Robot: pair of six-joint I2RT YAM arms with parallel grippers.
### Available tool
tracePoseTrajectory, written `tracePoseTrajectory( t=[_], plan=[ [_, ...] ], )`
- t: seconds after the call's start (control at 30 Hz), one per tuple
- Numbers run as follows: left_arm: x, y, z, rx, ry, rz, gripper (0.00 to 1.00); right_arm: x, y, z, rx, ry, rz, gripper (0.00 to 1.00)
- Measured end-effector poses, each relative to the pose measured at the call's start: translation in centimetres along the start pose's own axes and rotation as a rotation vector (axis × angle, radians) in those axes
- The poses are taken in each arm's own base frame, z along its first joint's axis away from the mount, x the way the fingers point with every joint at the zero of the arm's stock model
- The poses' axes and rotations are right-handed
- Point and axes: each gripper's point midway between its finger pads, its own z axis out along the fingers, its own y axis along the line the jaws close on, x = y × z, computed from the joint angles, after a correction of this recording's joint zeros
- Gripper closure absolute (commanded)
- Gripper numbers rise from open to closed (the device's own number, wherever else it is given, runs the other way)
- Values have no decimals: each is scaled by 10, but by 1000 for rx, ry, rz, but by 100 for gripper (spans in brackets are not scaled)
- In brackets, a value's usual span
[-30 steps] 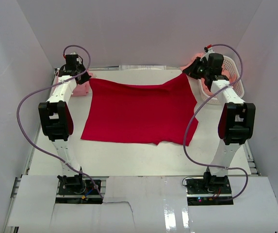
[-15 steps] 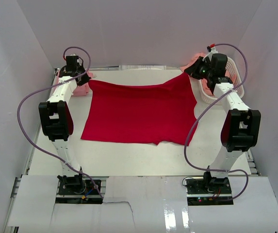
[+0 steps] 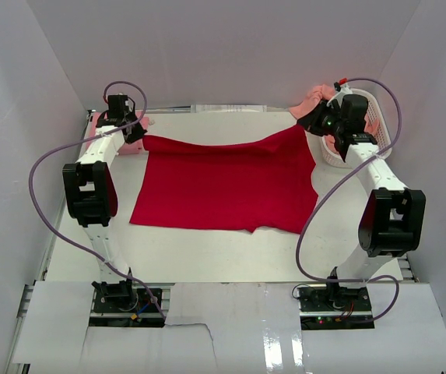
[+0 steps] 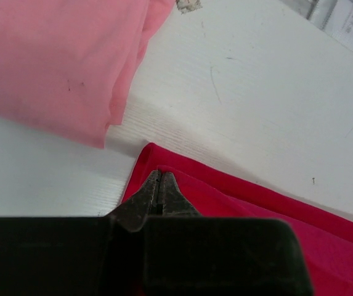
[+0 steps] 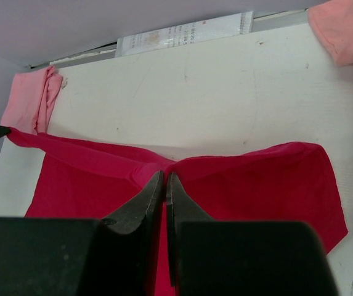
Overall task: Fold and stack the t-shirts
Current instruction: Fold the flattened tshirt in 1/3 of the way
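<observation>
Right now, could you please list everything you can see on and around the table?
red t-shirt: one, bright red, spread across mid-table
pink t-shirt: one, light pink, folded, far left corner
salmon cloth: one bundle, salmon-pink, far right by the basket; number of shirts unclear
basket: one, white latticed, far right
printed strip: one, white, along the far edge
table: one, white
cables: two, purple, one looping off each arm
arms: two, white and black, bases at the near edge
left hand: one, black, shut on the red t-shirt's far left corner
right hand: one, black, shut on its far right edge
</observation>
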Motion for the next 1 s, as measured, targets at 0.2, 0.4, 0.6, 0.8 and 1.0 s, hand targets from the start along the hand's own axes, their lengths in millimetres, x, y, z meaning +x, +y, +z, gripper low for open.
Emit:
tracePoseTrajectory(
  t=[0.2,0.4,0.6,0.8,1.0],
  plan=[
    [23,11,5,-24,50,-2,100,13,0,-11,7,14,7,92],
    [26,12,2,-24,50,-2,100,30,1,-27,14,29,15,92],
    [24,11,-2,-20,40,-3,100,48,1,-44,22,42,22,92],
    [29,14,-1,-24,48,-2,100,65,0,-51,29,69,32,92],
    [43,20,-1,-39,79,-2,100,96,-6,-55,51,129,55,92]
  ],
)
